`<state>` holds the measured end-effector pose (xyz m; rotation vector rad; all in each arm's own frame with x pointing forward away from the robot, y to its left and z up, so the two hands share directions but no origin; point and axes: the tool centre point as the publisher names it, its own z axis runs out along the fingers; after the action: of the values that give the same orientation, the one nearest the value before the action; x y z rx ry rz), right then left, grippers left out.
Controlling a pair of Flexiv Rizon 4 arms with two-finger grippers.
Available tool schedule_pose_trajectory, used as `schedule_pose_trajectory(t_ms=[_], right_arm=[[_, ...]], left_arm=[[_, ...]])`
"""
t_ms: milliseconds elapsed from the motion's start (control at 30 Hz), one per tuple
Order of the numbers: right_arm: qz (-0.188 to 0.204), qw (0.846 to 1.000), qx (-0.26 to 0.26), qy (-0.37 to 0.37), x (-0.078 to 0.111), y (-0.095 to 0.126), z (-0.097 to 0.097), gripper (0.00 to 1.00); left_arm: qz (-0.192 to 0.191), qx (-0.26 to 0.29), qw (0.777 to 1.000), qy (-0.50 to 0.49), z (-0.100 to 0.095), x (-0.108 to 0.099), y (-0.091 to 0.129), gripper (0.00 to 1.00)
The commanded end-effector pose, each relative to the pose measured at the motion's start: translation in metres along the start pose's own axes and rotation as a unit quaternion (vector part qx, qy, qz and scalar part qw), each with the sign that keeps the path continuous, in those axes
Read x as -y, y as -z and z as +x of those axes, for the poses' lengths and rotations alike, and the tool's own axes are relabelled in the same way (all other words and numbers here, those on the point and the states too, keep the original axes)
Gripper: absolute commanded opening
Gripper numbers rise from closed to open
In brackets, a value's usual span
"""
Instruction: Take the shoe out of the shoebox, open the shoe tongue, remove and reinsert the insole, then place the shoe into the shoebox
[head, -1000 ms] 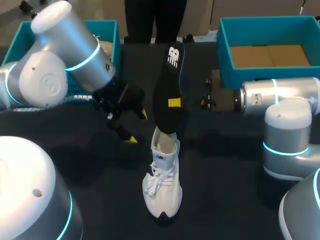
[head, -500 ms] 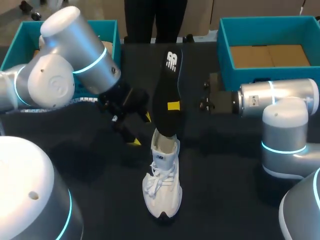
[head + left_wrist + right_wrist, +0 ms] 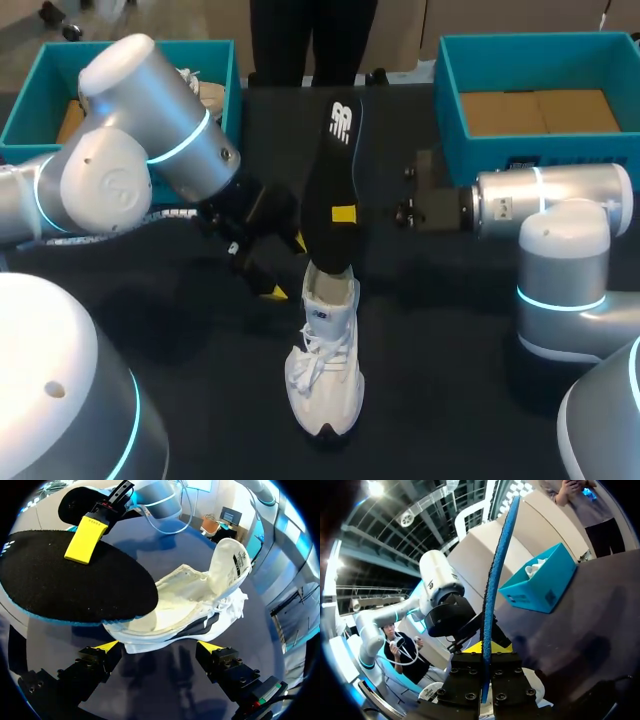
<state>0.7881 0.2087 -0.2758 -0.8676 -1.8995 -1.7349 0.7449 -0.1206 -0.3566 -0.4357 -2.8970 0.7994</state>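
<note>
Two teal boxes: left box [image 3: 200, 50] held a second shoe [image 3: 200, 92], right box [image 3: 447, 100] a brown cardboard floor. Right gripper [image 3: 345, 213] clenched on the black insole [image 3: 335, 170], whose lower end met the table shoe [image 3: 325, 370]. Left gripper [image 3: 159, 647] released, that shoe just ahead of its jaws. The left wrist view showed its bare white interior and raised tongue [image 3: 227, 565].

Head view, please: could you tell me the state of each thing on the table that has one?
shoe: standing upright, tongue pulled open.
insole: out, raised, lower end at the shoe's opening.
right gripper: shut on insole.
left gripper: open, holding nothing, beside shoe.
right box: open-topped.
left box: open-topped, something white inside.
</note>
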Motion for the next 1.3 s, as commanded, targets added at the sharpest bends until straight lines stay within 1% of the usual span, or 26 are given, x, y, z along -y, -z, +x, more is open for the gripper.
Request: schedule_pose_trajectory(t_ms=[33,400,500,700,800,967,1300], right_arm=[[0.006,1.000,0.005,0.001,0.005,-0.006,0.001,0.00],[0.005,1.000,0.002,0.001,0.004,-0.007,0.000,0.00],[-0.005,1.000,0.005,0.008,0.005,-0.008,-0.001,0.00],[-0.027,1.000,0.001,0.013,0.012,-0.004,-0.002,0.00],[-0.032,0.999,0.002,0.012,0.015,-0.004,-0.004,0.00],[-0.054,0.998,0.000,0.015,0.017,-0.001,-0.005,0.00],[-0.062,0.998,0.008,0.016,0.020,0.001,-0.005,0.00]], left_arm=[[0.000,-0.001,1.000,-0.001,-0.001,-0.001,0.000,1.00],[0.000,-0.001,1.000,-0.001,-0.001,-0.001,0.000,1.00],[0.000,-0.001,1.000,-0.001,-0.001,-0.001,0.000,1.00],[0.000,-0.001,1.000,-0.001,-0.001,-0.001,0.000,1.00],[0.000,-0.001,1.000,-0.001,-0.001,-0.001,0.000,1.00],[0.000,-0.001,1.000,-0.001,-0.001,-0.001,0.000,1.00],[0.000,-0.001,1.000,-0.001,-0.001,-0.001,0.000,1.00]])
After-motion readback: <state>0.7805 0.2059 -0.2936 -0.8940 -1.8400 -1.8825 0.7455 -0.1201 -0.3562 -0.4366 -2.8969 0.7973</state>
